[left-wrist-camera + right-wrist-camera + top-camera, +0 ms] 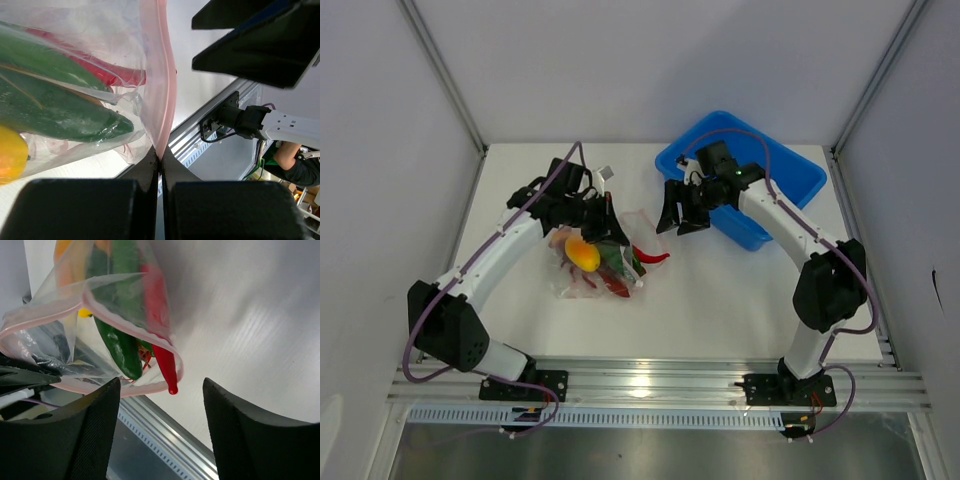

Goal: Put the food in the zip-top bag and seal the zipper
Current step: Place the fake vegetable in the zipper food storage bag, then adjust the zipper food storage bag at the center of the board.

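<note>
The clear zip-top bag (605,262) lies left of the table's middle. It holds green chilies (55,107), a red chili (159,310) and a yellow-orange fruit (582,254). The red chili's tip (656,257) pokes out of the bag mouth. My left gripper (160,157) is shut on the pink zipper (161,90) at the bag's far edge (608,215). My right gripper (678,222) is open and empty, hovering just right of the bag mouth. In the right wrist view the zipper (125,387) gapes open around the chilies.
A blue plastic bin (790,172) stands at the back right, under the right arm. The metal rail (650,380) runs along the table's near edge.
</note>
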`<state>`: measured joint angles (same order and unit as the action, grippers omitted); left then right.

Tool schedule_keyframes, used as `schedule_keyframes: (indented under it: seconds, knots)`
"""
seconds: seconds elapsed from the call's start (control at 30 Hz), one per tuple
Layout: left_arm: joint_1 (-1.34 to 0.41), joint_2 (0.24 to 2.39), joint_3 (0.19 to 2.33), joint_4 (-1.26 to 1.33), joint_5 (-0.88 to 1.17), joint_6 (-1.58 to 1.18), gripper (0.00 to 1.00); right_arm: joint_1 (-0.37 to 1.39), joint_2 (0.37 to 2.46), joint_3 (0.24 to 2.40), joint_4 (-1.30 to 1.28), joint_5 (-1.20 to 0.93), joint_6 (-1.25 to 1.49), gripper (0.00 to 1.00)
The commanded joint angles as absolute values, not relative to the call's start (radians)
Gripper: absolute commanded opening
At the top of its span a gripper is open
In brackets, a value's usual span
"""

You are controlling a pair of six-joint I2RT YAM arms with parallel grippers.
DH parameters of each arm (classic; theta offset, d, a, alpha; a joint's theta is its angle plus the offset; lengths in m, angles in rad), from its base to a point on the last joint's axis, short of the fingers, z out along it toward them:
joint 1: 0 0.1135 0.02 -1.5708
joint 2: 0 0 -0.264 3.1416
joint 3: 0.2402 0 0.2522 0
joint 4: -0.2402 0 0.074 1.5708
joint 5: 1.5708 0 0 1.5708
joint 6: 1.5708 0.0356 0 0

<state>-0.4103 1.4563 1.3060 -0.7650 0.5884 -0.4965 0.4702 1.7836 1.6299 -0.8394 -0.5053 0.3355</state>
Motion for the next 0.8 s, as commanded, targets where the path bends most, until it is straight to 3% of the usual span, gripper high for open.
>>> schedule_keyframes:
  seconds: [0.0,0.2,0.57,0.73,0.77]
  knots:
    - [-0.411,1.414,1.344,-0.752,0.618,-0.488,0.01,0.499,1.773,1.611,-0.772,-0.505,0.262,0.67]
    - [-0.411,1.417,1.358,-0.756,0.623,-0.486,0.01,0.499,1.773,1.548,-0.713,-0.525,0.252,0.59]
    - [-0.411,1.417,1.364,-0.759,0.63,-0.482,0.01,0.502,1.827,1.468,-0.572,-0.587,0.218,0.59]
    - [-0.411,1.411,1.365,-0.761,0.63,-0.483,0.01,0.503,1.887,1.499,-0.54,-0.629,0.227,0.42]
    - [-0.411,1.411,1.364,-0.761,0.63,-0.483,0.01,0.505,1.893,1.503,-0.538,-0.626,0.232,0.35]
